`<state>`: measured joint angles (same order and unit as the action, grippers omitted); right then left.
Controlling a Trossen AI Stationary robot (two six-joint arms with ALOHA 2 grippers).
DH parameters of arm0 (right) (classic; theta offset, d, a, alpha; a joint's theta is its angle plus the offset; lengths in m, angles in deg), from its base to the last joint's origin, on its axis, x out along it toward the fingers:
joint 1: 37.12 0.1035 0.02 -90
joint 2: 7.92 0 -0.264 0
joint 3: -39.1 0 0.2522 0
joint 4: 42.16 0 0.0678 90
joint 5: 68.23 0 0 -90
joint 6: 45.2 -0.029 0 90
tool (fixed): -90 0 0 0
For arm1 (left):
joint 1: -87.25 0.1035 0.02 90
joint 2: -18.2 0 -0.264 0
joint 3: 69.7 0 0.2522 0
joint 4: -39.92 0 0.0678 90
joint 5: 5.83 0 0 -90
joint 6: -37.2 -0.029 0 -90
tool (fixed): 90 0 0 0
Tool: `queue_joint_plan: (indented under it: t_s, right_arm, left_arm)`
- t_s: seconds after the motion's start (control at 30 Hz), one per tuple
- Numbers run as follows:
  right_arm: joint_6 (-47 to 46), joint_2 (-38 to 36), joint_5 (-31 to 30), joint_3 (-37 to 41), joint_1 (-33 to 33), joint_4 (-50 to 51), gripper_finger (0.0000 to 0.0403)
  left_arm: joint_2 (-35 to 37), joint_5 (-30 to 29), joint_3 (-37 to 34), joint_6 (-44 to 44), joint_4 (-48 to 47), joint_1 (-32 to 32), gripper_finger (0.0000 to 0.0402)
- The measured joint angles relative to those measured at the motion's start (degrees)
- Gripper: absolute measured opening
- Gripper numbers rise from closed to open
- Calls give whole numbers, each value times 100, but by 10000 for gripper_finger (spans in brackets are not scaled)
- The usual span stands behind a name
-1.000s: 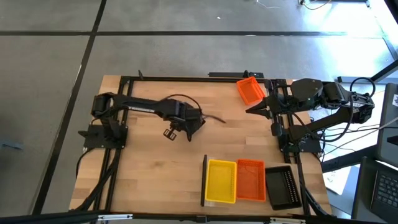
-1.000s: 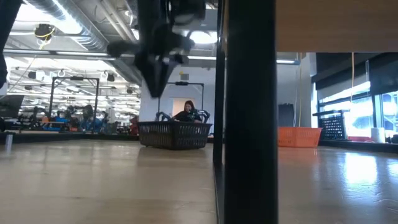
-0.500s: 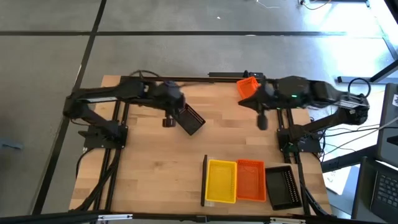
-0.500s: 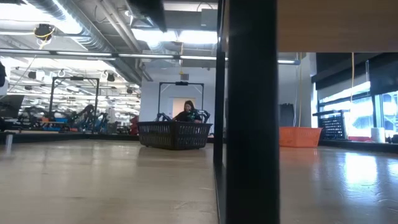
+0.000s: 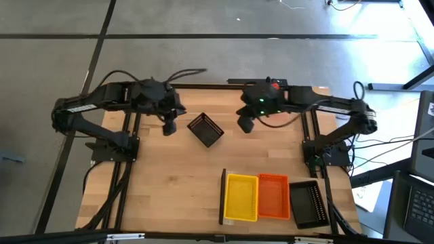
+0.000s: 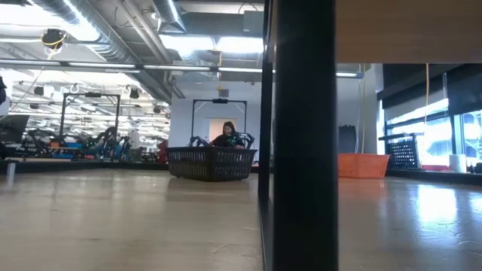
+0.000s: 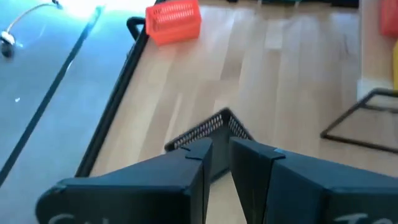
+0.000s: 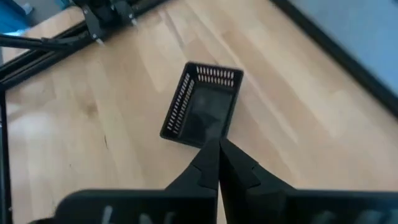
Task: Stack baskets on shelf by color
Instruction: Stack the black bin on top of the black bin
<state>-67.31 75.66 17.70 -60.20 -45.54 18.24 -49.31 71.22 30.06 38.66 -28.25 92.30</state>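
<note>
- High view: I have a loose black basket (image 5: 205,129) in the upper middle of the frame, sitting skewed between my 2 arms. The left gripper (image 5: 168,126) hovers just left of it, holding nothing. The right gripper (image 5: 245,125) hovers to its right, shut and empty. The shelf (image 5: 224,198) at lower right carries a yellow stack (image 5: 241,197), an orange stack (image 5: 274,196) and a black stack (image 5: 306,204).
- Low view: the black basket rests flat at mid-frame; the orange basket (image 6: 362,165) sits right of the dark post. No gripper shows.
- Left wrist view: my fingers (image 7: 200,163) stand a narrow gap apart, the black basket just beyond them.
- Right wrist view: closed tips point at the basket's near rim.
- Risk: the basket lies skewed, so I judge a descent could strike the rim and push it. Both arms crowd 1 basket and could collide.
</note>
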Motion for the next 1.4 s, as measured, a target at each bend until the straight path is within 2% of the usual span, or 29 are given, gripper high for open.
queue_joint_plan:
  t_s: [0.13, 0.23, 0.5, 0.63, 0.97, 1.3, 1.4]
  right_arm:
    - [-270, 411, 650, 0, -250, -208, 5]
    - [-289, 707, 962, -2, -385, -322, 23]
    - [-315, 1530, 974, -2, -548, -374, 92]
    - [-309, 1920, 972, -2, -576, -711, 113]
    - [-295, 2744, 972, -2, -615, -1511, 117]
    - [-50, 3127, 953, -2, -622, -1915, 117]
    - [37, 3159, 663, -2, -615, -1922, 117]
  left_arm:
    - [124, -6, 18, -1, 90, -72, 47]
    - [168, -5, 20, -2, 162, -111, 47]
    - [208, -4, 15, -3, 86, -113, 47]
    - [208, -6, 15, -5, 86, -113, 47]
    - [208, -4, 15, -1, 89, -113, 47]
    - [206, -4, 15, 145, 94, -113, 47]
    - [206, -4, 15, 149, 96, -113, 47]
